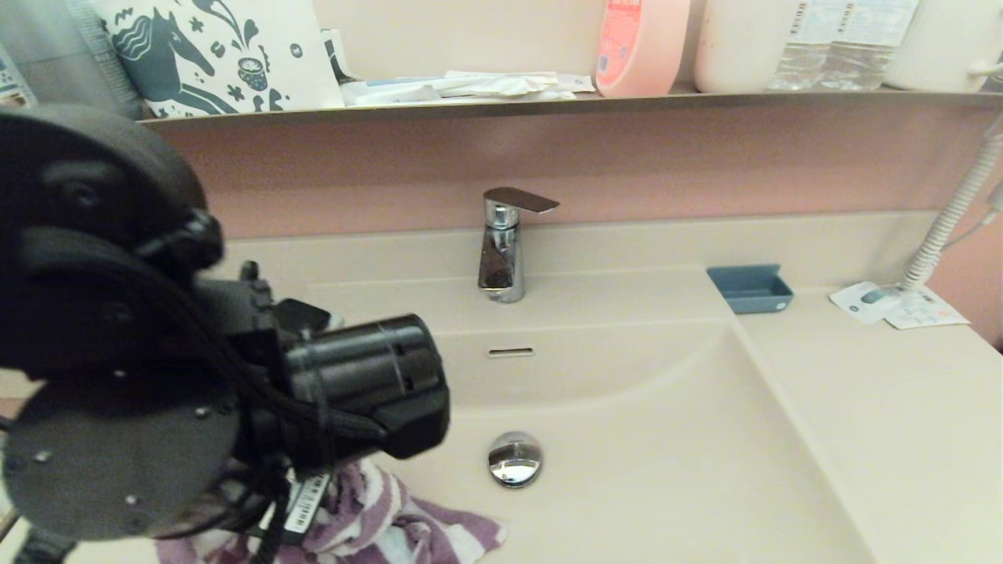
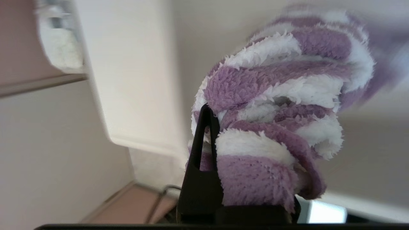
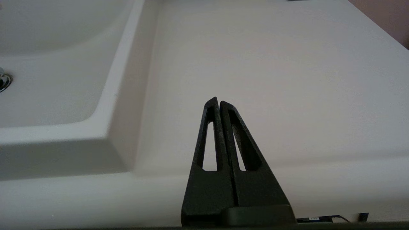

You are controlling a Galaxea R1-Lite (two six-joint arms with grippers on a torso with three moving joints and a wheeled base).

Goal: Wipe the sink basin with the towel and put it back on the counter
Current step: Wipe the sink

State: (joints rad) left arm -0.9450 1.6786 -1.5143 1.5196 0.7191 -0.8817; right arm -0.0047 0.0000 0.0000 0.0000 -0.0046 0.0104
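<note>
The purple-and-white striped towel [image 1: 392, 533] hangs bunched from my left gripper over the near left of the cream sink basin [image 1: 666, 439], a little left of the chrome drain plug [image 1: 515, 459]. My left arm hangs over it and hides the fingers in the head view. In the left wrist view my left gripper [image 2: 223, 124] is shut on the towel [image 2: 274, 95]; one black finger [image 2: 204, 143] shows and fluffy cloth covers the other. My right gripper [image 3: 219, 103] is shut and empty, low over the counter [image 3: 271, 80] right of the basin [image 3: 48, 80]; the head view does not show it.
A chrome faucet [image 1: 501, 247] stands behind the basin above the overflow slot [image 1: 510, 352]. On the right counter [image 1: 885, 407] sit a blue tray [image 1: 751, 288] and a leaflet [image 1: 897, 305] under a coiled cord [image 1: 952, 215]. The shelf [image 1: 548, 106] carries bottles and a printed bag.
</note>
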